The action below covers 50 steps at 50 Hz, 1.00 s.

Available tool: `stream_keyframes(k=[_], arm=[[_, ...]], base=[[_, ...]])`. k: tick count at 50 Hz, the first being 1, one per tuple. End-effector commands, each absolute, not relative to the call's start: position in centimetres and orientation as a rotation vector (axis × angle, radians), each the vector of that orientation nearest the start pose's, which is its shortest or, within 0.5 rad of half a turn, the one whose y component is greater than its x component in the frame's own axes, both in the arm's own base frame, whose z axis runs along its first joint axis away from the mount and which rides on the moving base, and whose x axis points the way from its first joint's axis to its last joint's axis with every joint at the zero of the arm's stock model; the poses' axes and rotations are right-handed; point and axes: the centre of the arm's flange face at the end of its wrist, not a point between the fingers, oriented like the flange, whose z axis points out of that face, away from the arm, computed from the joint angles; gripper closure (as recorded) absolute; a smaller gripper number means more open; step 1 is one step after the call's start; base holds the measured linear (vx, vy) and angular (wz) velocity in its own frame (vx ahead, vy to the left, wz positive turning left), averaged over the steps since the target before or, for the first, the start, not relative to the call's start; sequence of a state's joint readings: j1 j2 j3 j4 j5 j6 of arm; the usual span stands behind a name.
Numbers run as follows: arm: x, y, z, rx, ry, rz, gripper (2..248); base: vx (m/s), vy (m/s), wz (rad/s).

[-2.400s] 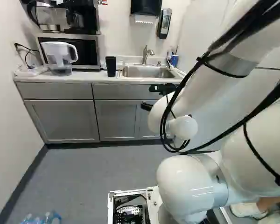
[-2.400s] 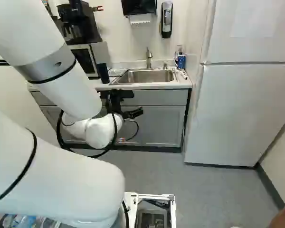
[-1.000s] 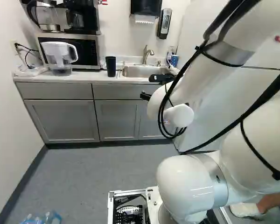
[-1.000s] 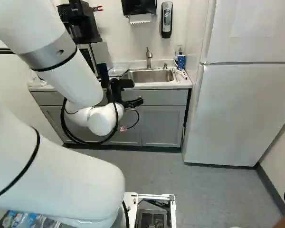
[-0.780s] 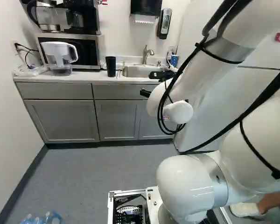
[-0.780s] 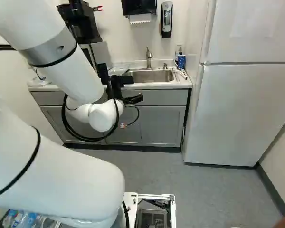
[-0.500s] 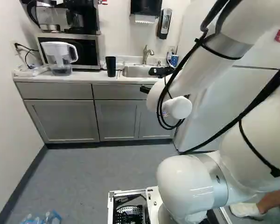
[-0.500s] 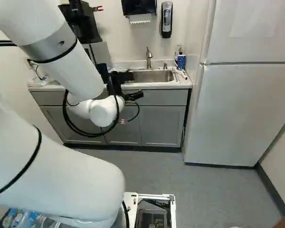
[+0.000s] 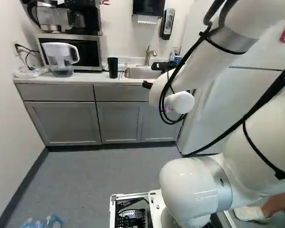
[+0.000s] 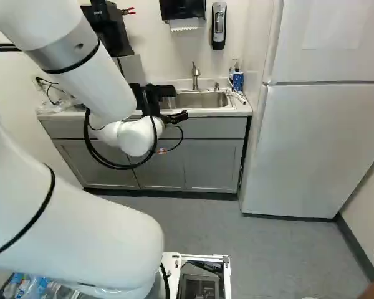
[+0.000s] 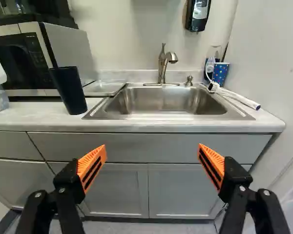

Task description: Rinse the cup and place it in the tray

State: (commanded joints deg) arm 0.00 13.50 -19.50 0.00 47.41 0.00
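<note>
My gripper [image 10: 176, 117] is in front of the counter's front edge in the right base view. In the wrist view the gripper [image 11: 152, 151] stands wide open, its orange pads apart with nothing between them. A tall black cup [image 11: 68, 90] stands on the counter beside the microwave, ahead of the gripper and to the sink's left; the left base view shows the same cup [image 9: 112, 67]. A shallow tray [image 11: 103, 88] lies between cup and sink. The steel sink [image 11: 161, 101] has a faucet [image 11: 163, 66] at its back. A blue dotted cup [image 11: 220, 73] stands in the corner beyond.
A microwave [image 9: 87, 53], a white-lidded water pitcher [image 9: 60, 57] and the coffee maker [image 9: 76, 19] occupy the counter's left part. A brush [image 11: 239, 98] lies by the sink's right rim. The refrigerator [image 10: 318, 149] stands to the right; cabinet fronts [image 11: 178, 187] are below the counter.
The arm has lifted my gripper from in front of the cabinets to about the counter edge's height. Its fingers have stayed open. The base, black cup and tray have not moved.
</note>
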Motion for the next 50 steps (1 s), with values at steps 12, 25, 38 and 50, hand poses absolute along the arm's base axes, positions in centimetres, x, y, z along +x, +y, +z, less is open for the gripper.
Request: stream_keyframes(k=[12, 25, 38, 50], arm=[[36.4, 0.0, 46.4, -2.384, 0.0, -2.046, 3], [37.4, 0.0, 47.7, -2.368, 0.0, -2.065, 3], [38.4, 0.0, 49.0, -2.352, 0.0, -2.083, 3], [39.3, 0.0, 50.1, -2.341, 0.0, -2.095, 3]], base=[[0.0, 0.0, 0.0], [0.0, 0.0, 0.0], [0.0, 0.0, 0.0], [0.0, 0.0, 0.0]])
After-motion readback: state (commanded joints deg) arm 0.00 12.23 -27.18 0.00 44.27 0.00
